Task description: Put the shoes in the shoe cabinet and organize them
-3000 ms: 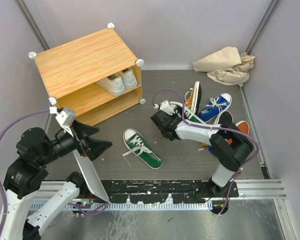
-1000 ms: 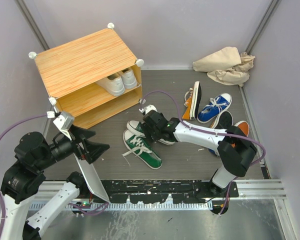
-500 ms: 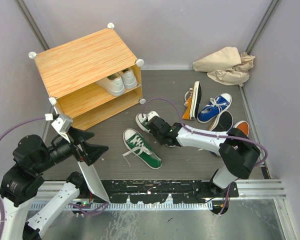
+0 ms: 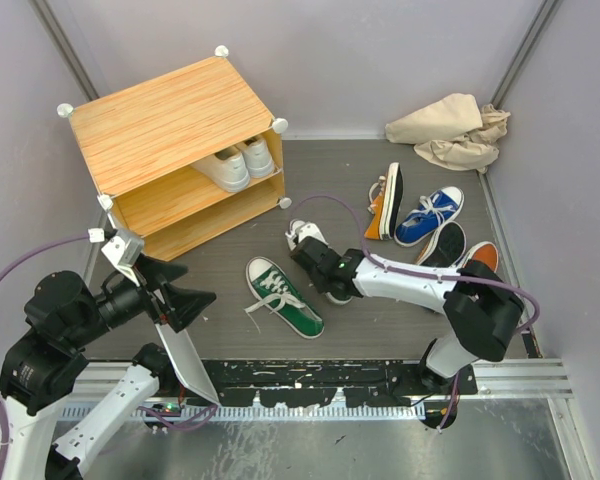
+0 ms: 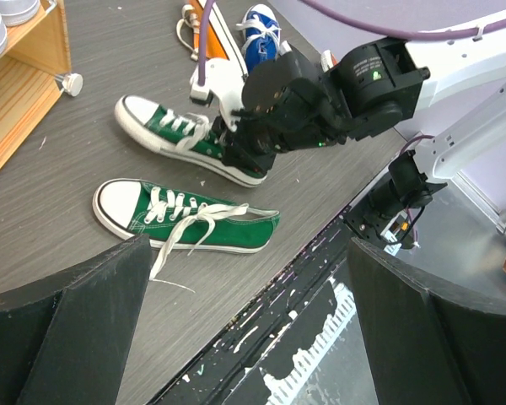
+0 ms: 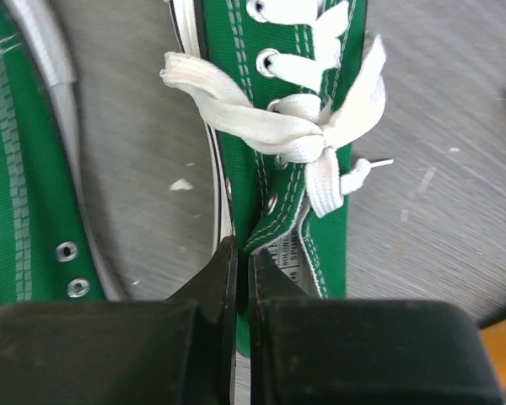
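Observation:
The shoe cabinet (image 4: pixel 165 120) stands at the back left with its front open and a white pair (image 4: pixel 238 162) on its shelf. One green shoe (image 4: pixel 283 297) lies flat on the floor. My right gripper (image 6: pixel 243 253) is shut on the side wall of the other green shoe (image 6: pixel 287 202), whose white toe (image 4: pixel 305 235) points toward the cabinet. The left wrist view shows that held green shoe (image 5: pixel 185 139) beside the flat green shoe (image 5: pixel 185 221). Low at the near left, my left gripper (image 4: pixel 185 283) is open and empty.
An orange shoe (image 4: pixel 380 205) stands on its side, with a blue shoe (image 4: pixel 430 215) and more shoes (image 4: pixel 460 250) at the right. A beige cloth (image 4: pixel 450 130) lies in the back right corner. A pale grey panel (image 4: pixel 180 355) leans by the left arm.
My right gripper has shut on the second green shoe. That shoe has shifted right and turned, so its toe now points more toward the back wall. The left arm has barely moved.

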You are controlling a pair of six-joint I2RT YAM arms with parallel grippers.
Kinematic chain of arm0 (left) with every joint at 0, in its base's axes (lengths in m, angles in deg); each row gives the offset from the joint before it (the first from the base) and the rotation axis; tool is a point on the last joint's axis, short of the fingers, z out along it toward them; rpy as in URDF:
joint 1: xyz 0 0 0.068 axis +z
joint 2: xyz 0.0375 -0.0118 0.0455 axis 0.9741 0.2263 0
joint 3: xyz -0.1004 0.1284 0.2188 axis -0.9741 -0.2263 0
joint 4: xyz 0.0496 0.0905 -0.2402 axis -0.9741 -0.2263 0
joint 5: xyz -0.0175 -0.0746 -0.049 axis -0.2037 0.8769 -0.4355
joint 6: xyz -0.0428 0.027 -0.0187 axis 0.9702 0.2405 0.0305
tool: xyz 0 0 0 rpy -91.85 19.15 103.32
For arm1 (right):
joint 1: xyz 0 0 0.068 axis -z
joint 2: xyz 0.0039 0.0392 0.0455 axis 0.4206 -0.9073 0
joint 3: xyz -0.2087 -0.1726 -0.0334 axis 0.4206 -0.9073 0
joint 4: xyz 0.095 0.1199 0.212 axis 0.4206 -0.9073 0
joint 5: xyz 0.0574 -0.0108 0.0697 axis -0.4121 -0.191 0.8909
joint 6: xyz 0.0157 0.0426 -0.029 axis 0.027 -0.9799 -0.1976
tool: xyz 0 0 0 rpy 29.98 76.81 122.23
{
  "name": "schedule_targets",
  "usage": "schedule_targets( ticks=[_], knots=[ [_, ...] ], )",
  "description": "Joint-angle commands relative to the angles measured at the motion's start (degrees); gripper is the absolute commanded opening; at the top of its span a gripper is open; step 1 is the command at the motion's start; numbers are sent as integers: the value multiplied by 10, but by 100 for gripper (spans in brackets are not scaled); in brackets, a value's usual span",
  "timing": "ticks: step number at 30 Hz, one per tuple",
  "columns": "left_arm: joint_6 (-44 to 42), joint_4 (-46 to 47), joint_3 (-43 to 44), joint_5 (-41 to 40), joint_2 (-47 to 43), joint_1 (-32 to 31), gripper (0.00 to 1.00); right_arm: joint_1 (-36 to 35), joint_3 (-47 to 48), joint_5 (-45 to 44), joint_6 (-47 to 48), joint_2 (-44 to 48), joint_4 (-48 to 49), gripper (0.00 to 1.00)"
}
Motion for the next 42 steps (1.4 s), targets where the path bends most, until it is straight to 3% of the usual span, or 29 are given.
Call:
schedule_targets(
  ticks=[1, 7, 8, 13, 18, 26, 42],
  knots=[
    [-1, 23, -1, 2, 0, -1, 99, -29, 10, 42, -28, -24, 56, 1],
    [-3, 23, -2, 1, 2, -1, 99, -58, 10, 84, -38, -38, 75, 1],
    [-4, 23, -3, 2, 2, 0, 99, -59, 13, 87, -38, -38, 75, 6],
    [-3, 25, -10, 1, 1, 0, 99, -60, 32, 76, -37, -29, 39, 56],
    [-5, 25, -7, 1, 2, -1, 99, -60, 42, 69, -26, 29, -2, 77],
    [-4, 25, -9, 0, 3, 0, 99, -60, 36, 140, 6, 86, -24, 91],
    [1, 17, -20, -13, -3, 0, 99, -60, -5, 191, 37, 57, -16, 92]
  ],
)
